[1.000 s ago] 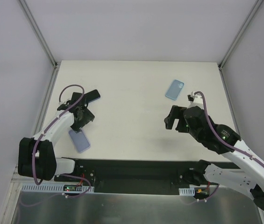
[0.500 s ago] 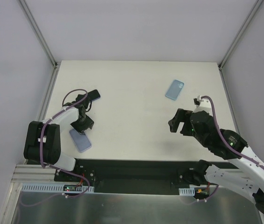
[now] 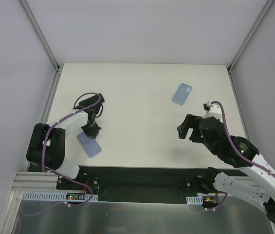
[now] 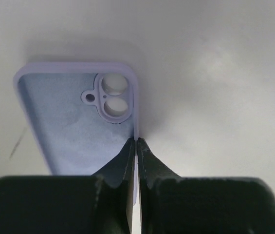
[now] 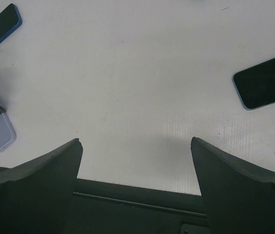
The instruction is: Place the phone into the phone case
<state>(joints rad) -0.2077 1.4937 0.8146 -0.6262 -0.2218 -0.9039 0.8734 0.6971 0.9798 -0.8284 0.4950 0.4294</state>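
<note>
The phone case [image 4: 74, 112] is a hollow lavender shell lying open side up, with two round camera holes near one corner. It sits at the table's front left [image 3: 90, 145]. My left gripper [image 4: 137, 141] is shut on its thin side wall, one finger inside the shell and one outside [image 3: 92, 130]. The phone [image 5: 1, 27], black-fronted with a blue edge, lies a little beyond the case; in the top view my left wrist largely covers it. My right gripper [image 5: 136, 140] stands open and holds nothing, over the right half of the table [image 3: 182, 130].
A light blue phone-sized slab [image 3: 181, 93] lies at the back right; in the right wrist view it shows a dark face with a light blue rim [image 5: 266, 80]. A black base plate [image 3: 142, 178] runs along the near edge. Pale walls surround the table.
My left gripper swung onto the lavender case's side wall and closed on it, and the case shifted a little to the right. My right arm drew back slightly, still open.
</note>
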